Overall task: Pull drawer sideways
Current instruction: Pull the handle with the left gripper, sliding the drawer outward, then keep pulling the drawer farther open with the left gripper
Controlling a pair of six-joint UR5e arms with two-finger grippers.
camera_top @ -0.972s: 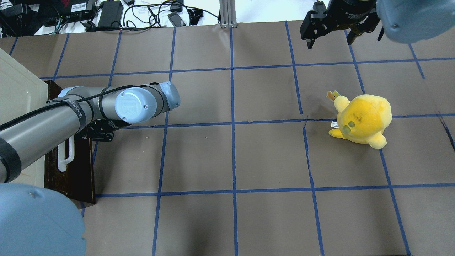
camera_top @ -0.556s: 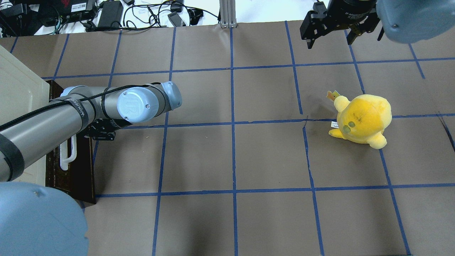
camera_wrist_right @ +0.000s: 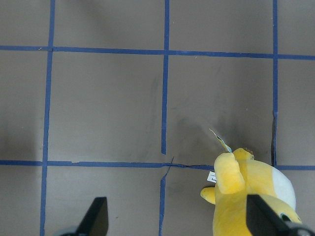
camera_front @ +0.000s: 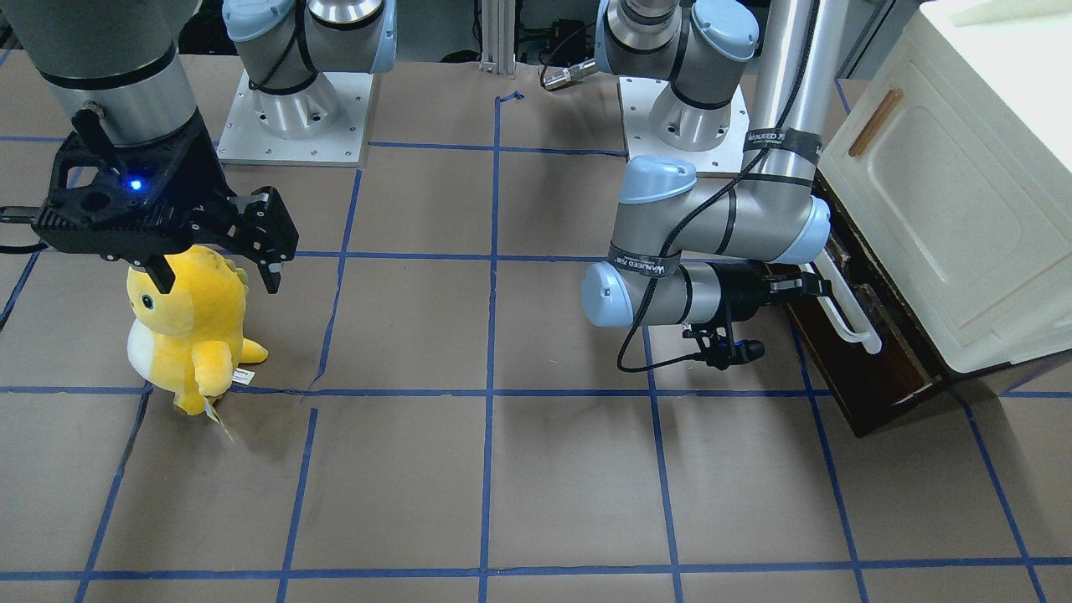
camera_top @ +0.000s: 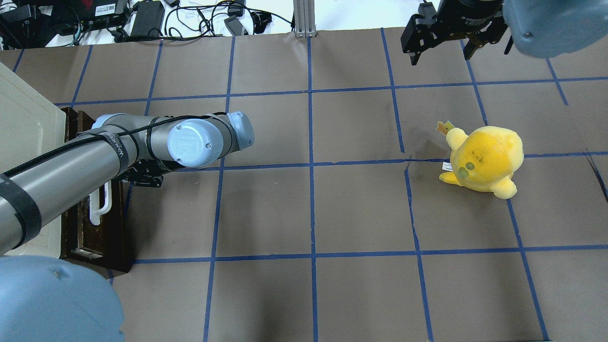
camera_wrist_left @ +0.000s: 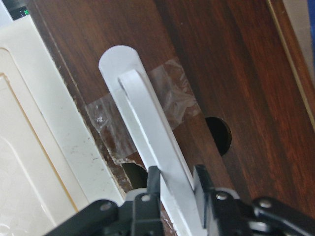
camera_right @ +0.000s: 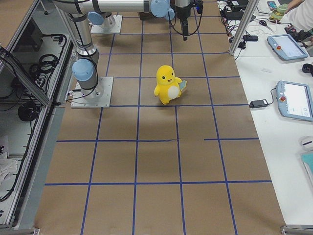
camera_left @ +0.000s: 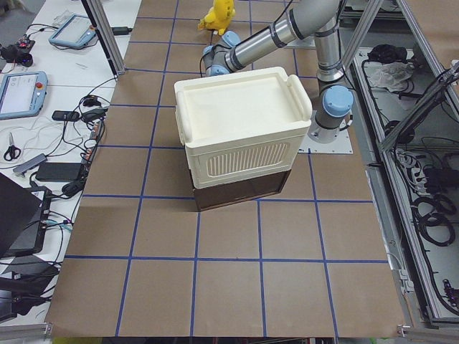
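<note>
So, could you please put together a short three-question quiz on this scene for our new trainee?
1. True or false: the left pincer is shut on the white handle of the drawer.
2. The right pincer is: A) shut on a mug B) open and empty C) shut on a cable
3. Fill in: the plush toy is ___ in colour.
Key: 1 true; 2 B; 3 yellow.

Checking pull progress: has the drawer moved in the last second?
Yes. In the overhead view the drawer and its white handle have slid rightward, away from the cream cabinet.
</note>
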